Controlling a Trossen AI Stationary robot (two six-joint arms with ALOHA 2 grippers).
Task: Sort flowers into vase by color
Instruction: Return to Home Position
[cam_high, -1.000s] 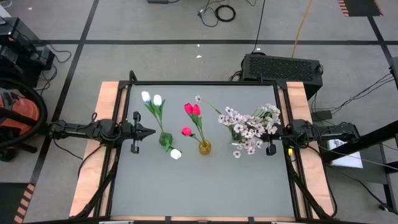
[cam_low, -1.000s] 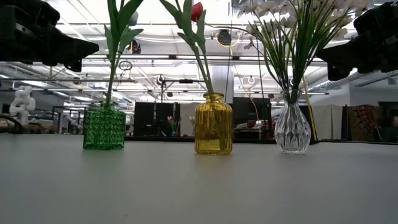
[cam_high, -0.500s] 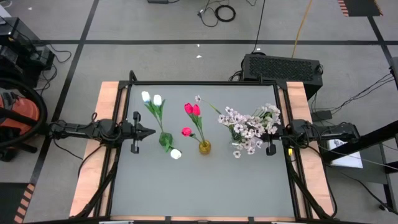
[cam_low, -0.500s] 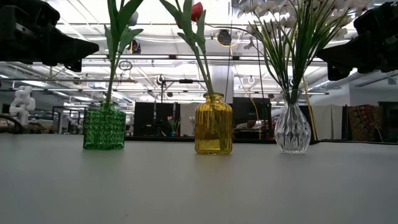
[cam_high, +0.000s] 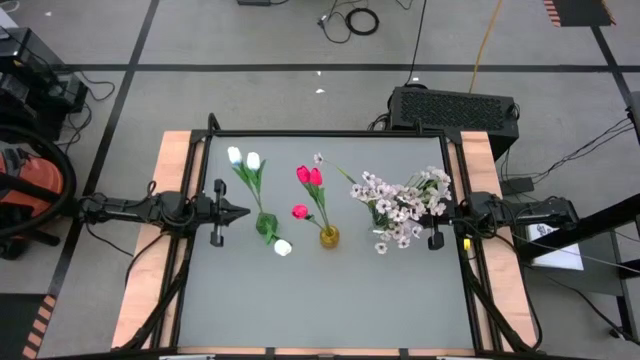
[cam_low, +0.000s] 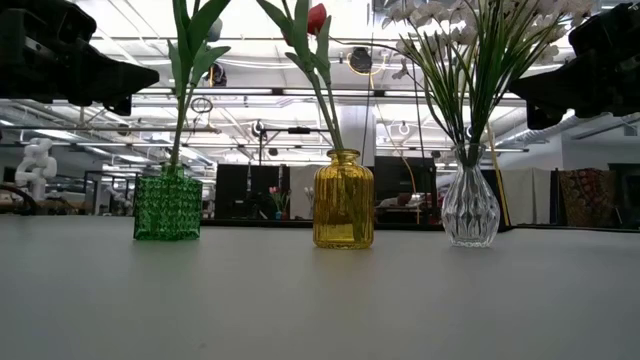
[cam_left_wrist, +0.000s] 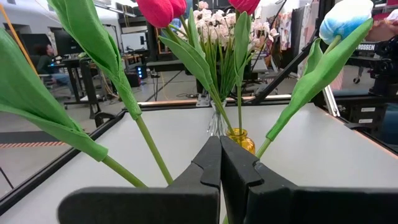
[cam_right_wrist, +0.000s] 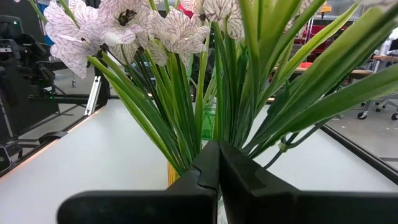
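Left hand (cam_left_wrist: 220, 142) at tabletop (cam_high: 330, 300) left edge, right hand (cam_right_wrist: 219, 144) at right edge, both pressed together. White tulips (cam_high: 243, 158) in green vase (cam_low: 167, 207), pink-red tulips (cam_high: 309, 176) in yellow vase (cam_low: 343, 200), pale sprays (cam_high: 400, 200) in clear vase (cam_low: 470, 208).

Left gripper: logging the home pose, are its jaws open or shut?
Shut. In the left wrist view the left gripper shows its jaws pressed together, no gap, nothing between them.

Green faceted vase (cam_low: 167, 205), amber ribbed bottle (cam_low: 343, 200), clear fluted vase (cam_low: 470, 210)
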